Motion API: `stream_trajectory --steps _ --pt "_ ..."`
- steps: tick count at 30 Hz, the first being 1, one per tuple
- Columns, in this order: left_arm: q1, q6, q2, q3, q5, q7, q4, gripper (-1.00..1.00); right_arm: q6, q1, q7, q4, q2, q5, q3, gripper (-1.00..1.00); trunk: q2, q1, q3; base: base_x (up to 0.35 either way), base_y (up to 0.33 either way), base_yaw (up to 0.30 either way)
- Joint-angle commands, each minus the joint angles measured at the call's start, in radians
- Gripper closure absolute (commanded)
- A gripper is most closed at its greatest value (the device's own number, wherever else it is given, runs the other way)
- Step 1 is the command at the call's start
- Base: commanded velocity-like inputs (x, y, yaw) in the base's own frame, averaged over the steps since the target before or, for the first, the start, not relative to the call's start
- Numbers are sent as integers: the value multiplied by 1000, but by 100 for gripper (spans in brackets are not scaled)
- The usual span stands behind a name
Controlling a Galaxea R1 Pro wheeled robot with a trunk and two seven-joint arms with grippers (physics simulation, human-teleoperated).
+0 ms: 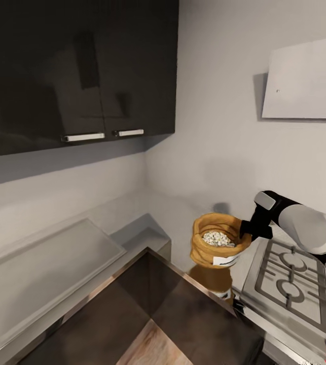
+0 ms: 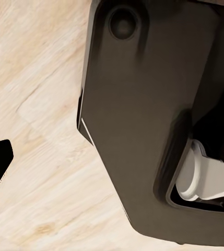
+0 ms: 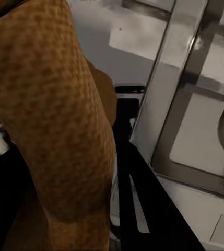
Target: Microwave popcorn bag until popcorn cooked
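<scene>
One tool does the work: the right tool [image 1: 245, 229], black and two-fingered, is clamped on the rolled rim of the small tan woven popcorn bag [image 1: 217, 248], which hangs from it in the air, clear of the grey brushed-metal worktop [image 1: 51, 263] well off to the tool's left and just beside the grey gas hob with grates [image 1: 289, 279] below the tool's forearm. Heaped whitish popcorn kernels [image 1: 217, 238] sit in the open mouth. The carry will go best, I judge, with the bag kept upright and moved smoothly so nothing spills, since the pinch on one side of the rim lets it sag. The right wrist view adds the bag's weave [image 3: 54, 120] pressed close against the tool and the hob edge [image 3: 164, 104] behind it. The left wrist view shows pale wooden floor [image 2: 44, 157] and the robot's dark body; whether the left tool is open I cannot tell.
</scene>
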Motion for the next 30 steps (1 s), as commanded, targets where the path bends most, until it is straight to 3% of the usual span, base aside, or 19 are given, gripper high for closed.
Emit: stream_trajectory --steps 1,30 --pt "0 1 0 5 1 0 0 -100 -1 -1 -8 2 -3 -3 -9 100 -1 0 1 0 0 -215" --pt "-1 2 0 4 1 0 0 -100 -1 -1 -10 2 -12 -3 -12 100 -1 0 39 0 0 -221"
